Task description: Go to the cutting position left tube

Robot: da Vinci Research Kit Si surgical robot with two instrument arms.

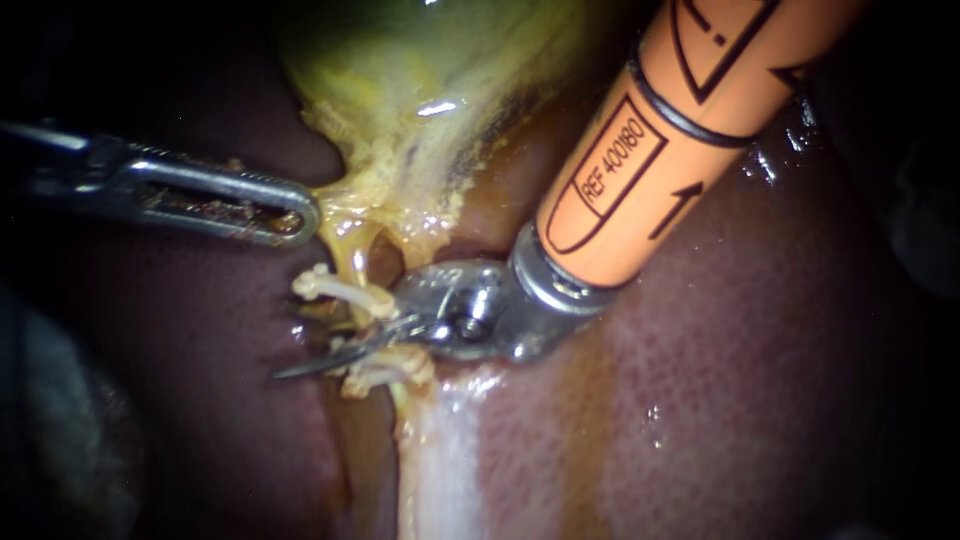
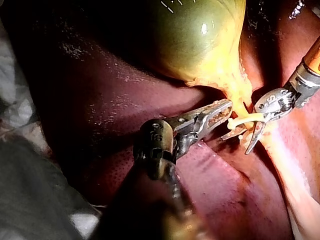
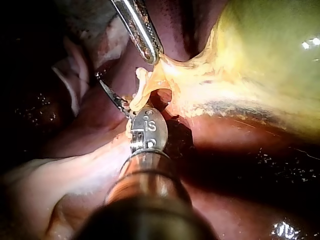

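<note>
Right instrument [image 1: 322, 357] claw apart at tube [image 1: 352, 262]; left instrument [image 1: 298, 215] claw clamped on gallbladder [image 1: 420, 80]. Risk: a straying blade nicks liver [image 1: 750, 350].

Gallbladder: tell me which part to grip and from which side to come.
Grip the neck, the narrow yellow taper above the tubes, coming from the endoscope view's left. The gallbladder body looks too broad and smooth for small jaws, and the right instrument, blades open, fills the other side. The left instrument has its jaws shut on it there.
</note>
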